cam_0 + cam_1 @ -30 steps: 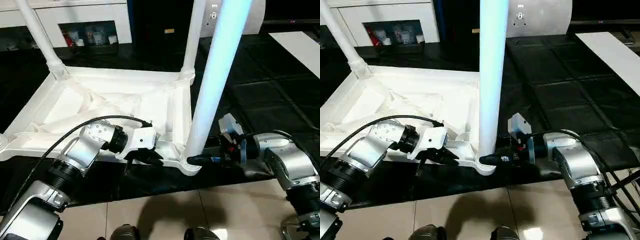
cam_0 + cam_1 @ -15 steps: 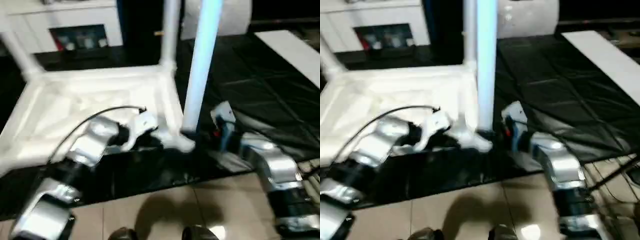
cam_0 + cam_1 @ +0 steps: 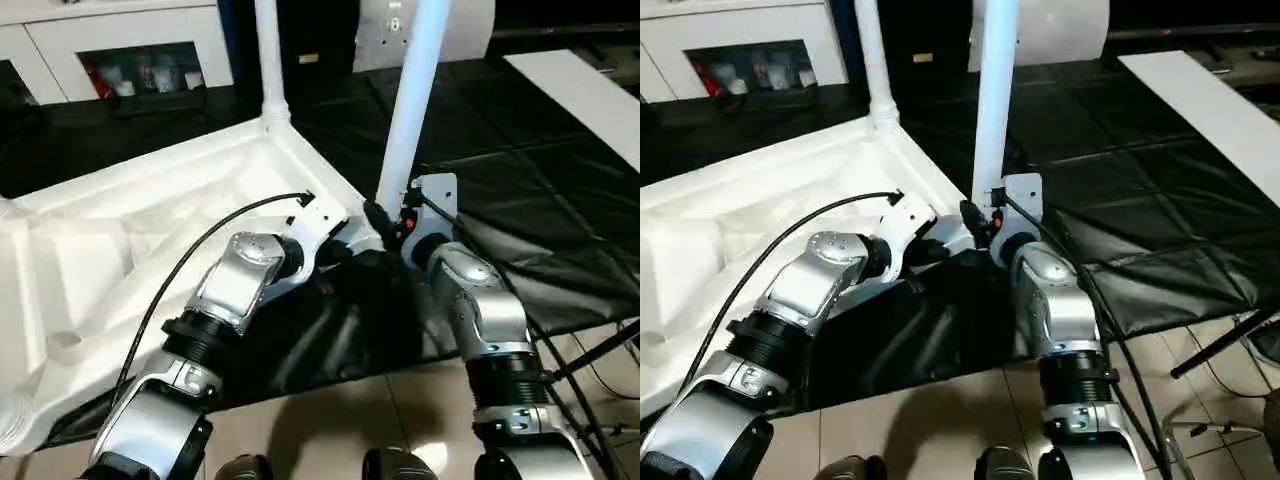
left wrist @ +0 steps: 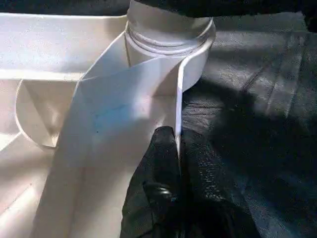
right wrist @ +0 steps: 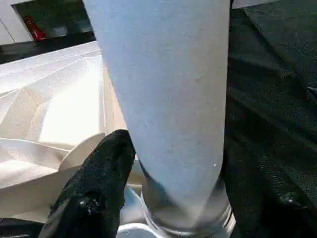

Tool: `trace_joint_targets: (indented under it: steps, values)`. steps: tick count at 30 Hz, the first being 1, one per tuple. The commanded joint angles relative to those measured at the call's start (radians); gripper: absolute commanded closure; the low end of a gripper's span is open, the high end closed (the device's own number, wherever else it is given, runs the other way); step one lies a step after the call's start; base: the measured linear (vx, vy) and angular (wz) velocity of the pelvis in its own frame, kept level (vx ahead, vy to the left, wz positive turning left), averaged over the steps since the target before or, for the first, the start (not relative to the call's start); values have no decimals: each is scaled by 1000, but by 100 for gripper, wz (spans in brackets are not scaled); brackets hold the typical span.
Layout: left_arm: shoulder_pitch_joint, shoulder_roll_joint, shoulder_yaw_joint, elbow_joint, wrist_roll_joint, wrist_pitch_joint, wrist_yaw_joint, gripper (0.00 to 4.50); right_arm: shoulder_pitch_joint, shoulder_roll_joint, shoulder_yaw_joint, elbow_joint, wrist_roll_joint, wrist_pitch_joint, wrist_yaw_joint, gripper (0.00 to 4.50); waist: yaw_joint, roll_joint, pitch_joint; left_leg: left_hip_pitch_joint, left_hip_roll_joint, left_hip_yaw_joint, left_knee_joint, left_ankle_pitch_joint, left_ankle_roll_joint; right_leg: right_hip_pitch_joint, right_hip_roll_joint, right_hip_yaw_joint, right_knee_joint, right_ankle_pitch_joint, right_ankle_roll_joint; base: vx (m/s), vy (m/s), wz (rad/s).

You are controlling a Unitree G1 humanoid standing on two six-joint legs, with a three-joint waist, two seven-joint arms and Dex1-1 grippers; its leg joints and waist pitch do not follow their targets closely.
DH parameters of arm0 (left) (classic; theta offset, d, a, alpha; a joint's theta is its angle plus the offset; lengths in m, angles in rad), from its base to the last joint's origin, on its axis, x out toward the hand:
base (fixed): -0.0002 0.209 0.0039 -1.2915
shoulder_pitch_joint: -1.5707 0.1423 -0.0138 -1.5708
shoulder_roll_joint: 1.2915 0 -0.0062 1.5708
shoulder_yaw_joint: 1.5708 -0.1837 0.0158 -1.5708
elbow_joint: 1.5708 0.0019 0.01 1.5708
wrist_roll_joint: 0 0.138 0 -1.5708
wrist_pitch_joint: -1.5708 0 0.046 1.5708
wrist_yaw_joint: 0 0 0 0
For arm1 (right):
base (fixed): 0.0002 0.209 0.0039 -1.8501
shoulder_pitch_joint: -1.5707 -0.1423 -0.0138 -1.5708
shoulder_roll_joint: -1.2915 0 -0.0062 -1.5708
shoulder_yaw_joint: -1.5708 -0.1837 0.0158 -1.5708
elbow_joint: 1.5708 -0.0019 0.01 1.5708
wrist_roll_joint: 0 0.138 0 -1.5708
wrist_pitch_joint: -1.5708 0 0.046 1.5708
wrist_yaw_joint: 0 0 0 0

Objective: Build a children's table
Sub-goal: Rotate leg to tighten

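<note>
The children's table (image 3: 150, 230) lies inverted on the black-covered worktable, sockets up, so the legs screw in from above. The left gripper (image 4: 173, 168) has its jaws shut on the thin rim wall beside the near corner socket (image 4: 168, 34), bracing the top against turning. The right gripper (image 5: 163, 163) straddles the near leg (image 3: 410, 110) at its base, jaws part open around it, positioned to twist it.
</note>
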Motion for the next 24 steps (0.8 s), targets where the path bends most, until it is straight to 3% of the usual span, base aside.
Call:
trace_joint_targets:
  steps: [1, 3, 6, 9, 14, 16, 19, 22, 24]
  values:
    - [-7, 12, 3, -59, -8, -44, -2, 450, 53, 3, 54, -1, 46, 22, 99, 132, 10, -14, -84, 3, 39, -12, -51, 8, 157, 73, -59, 47, -55, 42, -259, 0, 0, 0]
    - [12, 33, 0, -78, -11, -45, -31, 450, 82, -38, 52, -37, 51, 8, 142, 107, 9, -15, -80, 2, 41, -10, -51, -3, 172, 72, -60, 45, -57, 40, -269, 0, 0, 0]
    - [43, 85, -12, -86, -15, -75, -90, 450, 121, -114, 29, -91, 74, -25, 217, 85, 8, -14, -79, 4, 44, -10, -52, -44, 161, 72, -60, 46, -63, -31, -267, 0, 0, 0]
    - [49, 124, -15, -63, -18, -120, -138, 450, 144, -194, 45, -129, 71, -61, 312, 46, 7, -16, -77, 6, 45, -9, -54, -69, 144, 69, -58, 45, -67, -71, -266, 0, 0, 0]
    - [66, 193, -47, -57, -42, -219, -282, 450, 175, -323, 92, -172, 90, -76, 503, 46, 12, -10, -81, 8, 45, -10, -52, -76, 134, 73, -57, 47, -66, -72, -256, 0, 0, 0]
    - [86, 242, -80, -68, -58, -301, -407, 450, 187, -402, 122, -178, 111, -106, 643, 46, 18, -10, -86, 7, 46, -9, -48, -55, 155, 74, -59, 48, -58, -7, -273, 0, 0, 0]
    - [92, 269, -102, -75, -61, -316, -467, 450, 187, -435, 131, -173, 128, -107, 714, 46, 25, -8, -83, 12, 51, -8, -50, -66, 159, 68, -59, 48, -58, -17, -287, 0, 0, 0]
    - [92, 286, -117, -74, -61, -340, -507, 450, 181, -454, 141, -164, 136, -114, 758, 46, 40, -6, -77, 20, 55, -8, -55, -115, 130, 62, -60, 49, -66, -105, -282, 0, 0, 0]
    - [86, 310, -139, -67, -70, -393, -579, 450, 157, -481, 168, -121, 133, -158, 829, 63, 43, -5, -77, 21, 56, -10, -57, -126, 113, 63, -60, 48, -65, -117, -278, 0, 0, 0]
